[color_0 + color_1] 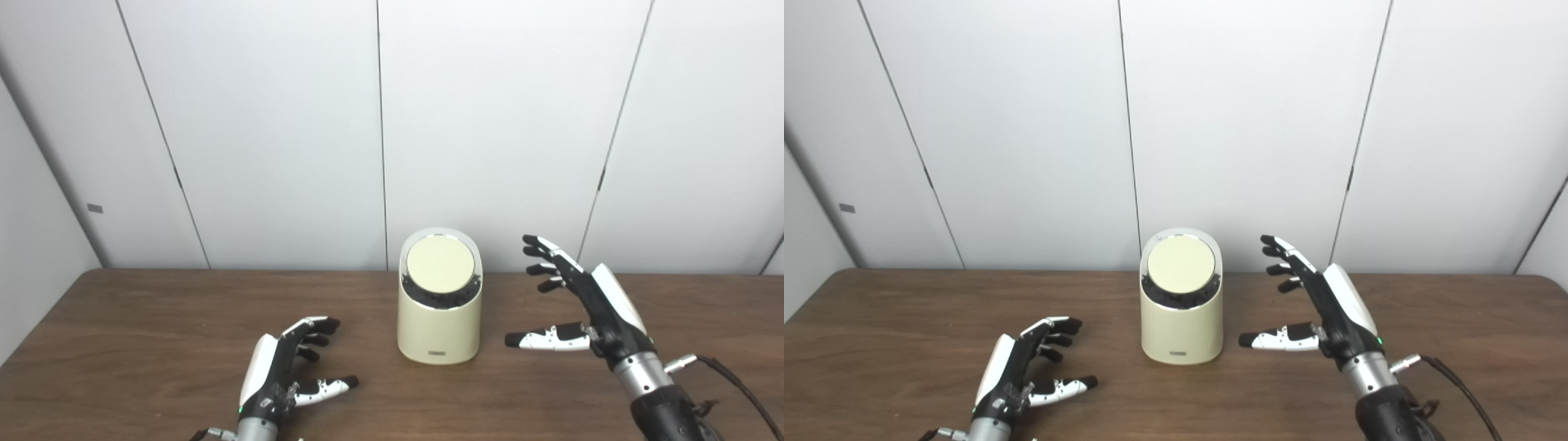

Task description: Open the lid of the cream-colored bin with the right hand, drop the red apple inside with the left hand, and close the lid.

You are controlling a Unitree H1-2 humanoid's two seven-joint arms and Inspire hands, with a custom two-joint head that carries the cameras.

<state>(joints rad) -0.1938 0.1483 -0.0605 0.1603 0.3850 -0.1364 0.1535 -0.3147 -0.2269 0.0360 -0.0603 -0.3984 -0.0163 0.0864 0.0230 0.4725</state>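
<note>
Pale grey panelled wall [490, 122]: fills the upper half of the frame, split by four dark vertical seams, with a side wall angling in at far left.

Dark brown wood-grain table [153, 318]: one, spanning the lower half; its far edge runs straight along the wall base, and its left edge slants in at the lower left. Broad bare wood lies at left, at right, and in front of the bin.

Cream-colored cylindrical bin [438, 324]: one, upright at centre frame, close to the far edge. Its round cream lid [440, 264] is shut, tilted toward the viewer inside a pale rim with a dark ring beneath.

Right hand [597, 306]: one, black and white, right of centre, raised beside the bin and apart from it. Fingers spread and empty, thumb pointing toward the bin wall with a gap between.

Left hand [278, 370]: one, lower left of centre, low over the table, near the bin's left side but not touching. Fingers loosely curled and apart, empty.

Black cable [735, 383]: one, trailing from the right wrist to the lower right corner.
</note>
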